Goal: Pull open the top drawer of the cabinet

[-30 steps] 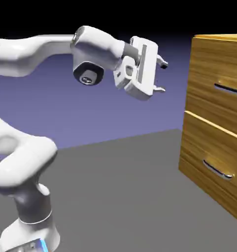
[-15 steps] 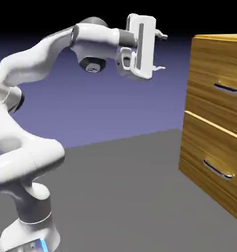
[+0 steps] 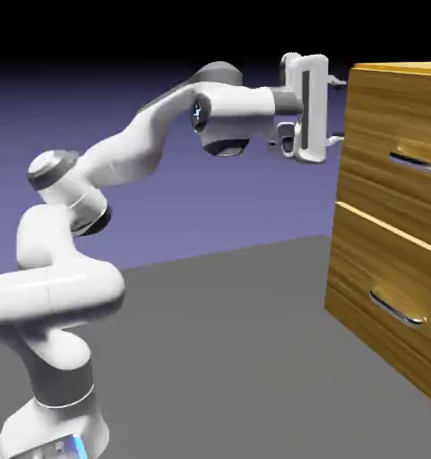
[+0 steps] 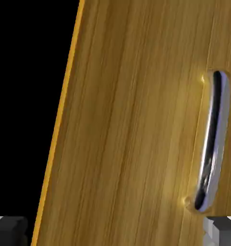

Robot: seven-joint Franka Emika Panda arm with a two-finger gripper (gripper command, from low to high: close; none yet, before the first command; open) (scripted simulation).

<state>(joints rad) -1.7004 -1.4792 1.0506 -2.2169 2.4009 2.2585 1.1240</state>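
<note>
The cabinet (image 3: pixel 389 85) of golden-brown wood stands at the exterior view's right. Its top drawer (image 3: pixel 375 143) is shut flush and carries a curved silver handle (image 3: pixel 417 162). My gripper (image 3: pixel 338 109) hovers open just short of the drawer front's left edge, one finger above the other and nothing between them. The handle lies further right of it. In the hand view the drawer's wood (image 4: pixel 131 125) fills most of the picture, and the shiny handle (image 4: pixel 212 141) runs lengthwise at the right. The grey fingertips (image 4: pixel 9 229) show in the bottom corners.
Below the top drawer sits a lower drawer (image 3: pixel 371 269) with a curved silver handle (image 3: pixel 396 310), also shut. The grey floor (image 3: pixel 219 359) stretches between my base and the cabinet. Black fills the hand view's left side, past the cabinet's edge.
The arm has stretched to the right and the hand has travelled toward the cabinet, turning square to the top drawer front. The jaws stayed wide.
</note>
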